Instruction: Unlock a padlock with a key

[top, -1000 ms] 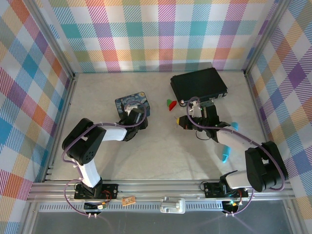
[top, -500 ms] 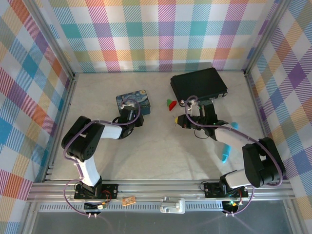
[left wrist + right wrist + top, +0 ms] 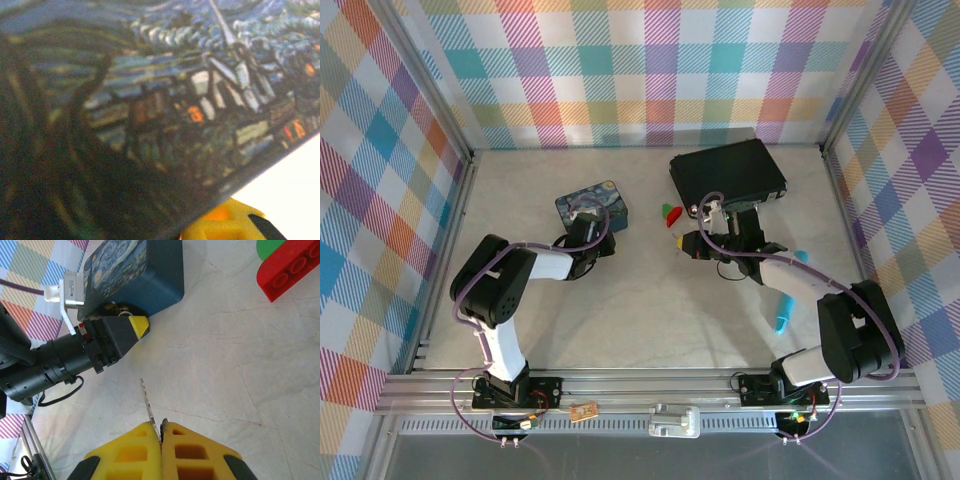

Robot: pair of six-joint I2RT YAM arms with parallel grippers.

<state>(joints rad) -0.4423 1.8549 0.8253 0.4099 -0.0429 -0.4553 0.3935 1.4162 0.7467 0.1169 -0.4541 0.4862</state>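
Slippage threatens: right hand [image 3: 161, 437] pinches the key [image 3: 148, 405] by its end above the worktop [image 3: 240, 350]; left hand [image 3: 127, 320], grip unclear, crowds the padlock [image 3: 114, 306] against the tin [image 3: 145, 275], which could skid away.

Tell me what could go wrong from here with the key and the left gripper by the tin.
1. The key is pinched at one end in the right gripper, with its blade sticking out, so it may twist or slip on contact.
2. The left gripper is right up against the blue tin and might shove it. I cannot make out the padlock there.
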